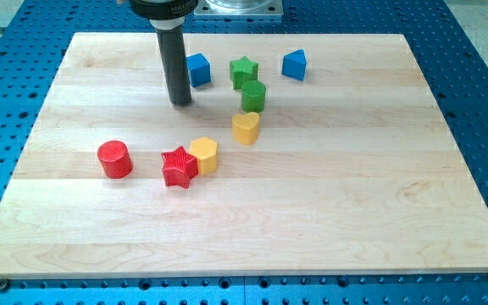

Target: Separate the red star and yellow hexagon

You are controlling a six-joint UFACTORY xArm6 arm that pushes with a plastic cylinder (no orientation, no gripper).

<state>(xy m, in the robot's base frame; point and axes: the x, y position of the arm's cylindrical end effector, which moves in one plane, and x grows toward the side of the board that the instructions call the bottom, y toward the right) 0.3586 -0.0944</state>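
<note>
— Nearest the tabletop's (329, 237) bottom edge sits the red star (179, 167), a little left of centre. What's next to it?

— Its neighbour on the view's right is the yellow hexagon (204, 155), and the two are touching (or so close that no gap shows between them). So the pair is together, not parted.

— And off to the left?

— One red cylinder (114, 159), standing upright toward the left edge, well apart from the star.

— What lies further up?

— First a yellow heart (246, 128), near the hexagon but clear of it. Just above that is a green cylinder (254, 96), and above it a green star (244, 71), the two just beside each other. Two blue blocks sit near the top edge: a blue cube (198, 69) left of the green star, and another blue block (294, 64) on its right, whose shape I can't quite make out.

— Where is the rod?

— It comes down from the top edge, and my tip (180, 102) rests on the wood just below and left of the blue cube. It stands well above the red star and yellow hexagon, touching no block.

— Any claw?

— None is fitted (only the plain dark rod), so nothing is held.
</note>
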